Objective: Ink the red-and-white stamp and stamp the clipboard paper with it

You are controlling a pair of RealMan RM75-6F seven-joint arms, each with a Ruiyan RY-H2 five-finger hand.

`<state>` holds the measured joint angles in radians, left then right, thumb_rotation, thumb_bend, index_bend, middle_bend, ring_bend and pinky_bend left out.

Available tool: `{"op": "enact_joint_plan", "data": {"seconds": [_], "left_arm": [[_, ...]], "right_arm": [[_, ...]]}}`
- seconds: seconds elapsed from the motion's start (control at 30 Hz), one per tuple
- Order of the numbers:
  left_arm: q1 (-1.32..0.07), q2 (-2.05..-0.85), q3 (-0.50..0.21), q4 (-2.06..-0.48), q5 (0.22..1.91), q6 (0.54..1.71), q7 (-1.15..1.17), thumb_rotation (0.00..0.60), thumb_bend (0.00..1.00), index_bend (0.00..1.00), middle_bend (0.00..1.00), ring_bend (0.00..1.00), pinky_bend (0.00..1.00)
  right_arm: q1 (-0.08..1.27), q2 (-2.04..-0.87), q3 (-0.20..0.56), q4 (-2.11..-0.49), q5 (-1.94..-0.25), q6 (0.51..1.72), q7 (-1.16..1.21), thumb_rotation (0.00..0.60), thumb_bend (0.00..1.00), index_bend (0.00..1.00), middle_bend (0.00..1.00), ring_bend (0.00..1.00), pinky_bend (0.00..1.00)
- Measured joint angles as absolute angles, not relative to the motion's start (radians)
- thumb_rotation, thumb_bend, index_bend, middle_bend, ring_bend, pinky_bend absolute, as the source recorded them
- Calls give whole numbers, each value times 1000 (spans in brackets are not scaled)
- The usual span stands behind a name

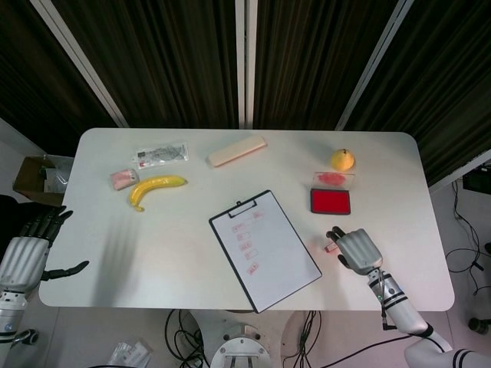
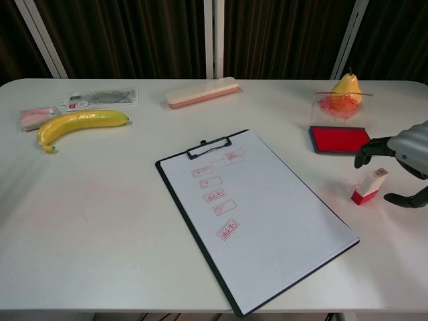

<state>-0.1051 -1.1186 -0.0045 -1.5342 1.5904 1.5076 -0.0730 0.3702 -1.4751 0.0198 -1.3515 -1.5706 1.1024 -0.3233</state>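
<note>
Red-and-white stamp [image 2: 369, 186] lies right of the clipboard [image 2: 257, 215]; the right hand [image 2: 401, 164] brackets it with fingers curled apart, not touching. Only the head view shows the left hand [image 1: 27, 249], fingers spread, empty.

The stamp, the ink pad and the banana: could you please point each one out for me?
stamp [image 2: 369, 186], chest view, middle of its white upper body.
ink pad [image 2: 340, 139], chest view, centre of the red inked surface.
banana [image 2: 80, 122], chest view, middle of its yellow curve.
</note>
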Motion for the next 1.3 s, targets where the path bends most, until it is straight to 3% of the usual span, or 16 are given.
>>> {"op": "enact_joint_plan", "data": {"seconds": [0.3,0.97,1.3], "left_arm": [[-105,-1115,-4,-1541,1587,1504,-68,372,65,107,82,88,184],[-105,-1119,-5,-1528,1583,1504,-77,371,65,107,82,87,184],[-100,-1119,-3,-1521,1581,1508,-87,372,65,108,81,87,184]], "right_arm": [[383,-1517,20,-1300,-1547,1102,-314,600,259,398,372,750,895],[396,-1546,10,-1272,-1529,1114,-322,600,273,514,424,772,895],[399,-1553,6,-1266,-1531,1127,-324,600,338,567,495,772,897]]}}
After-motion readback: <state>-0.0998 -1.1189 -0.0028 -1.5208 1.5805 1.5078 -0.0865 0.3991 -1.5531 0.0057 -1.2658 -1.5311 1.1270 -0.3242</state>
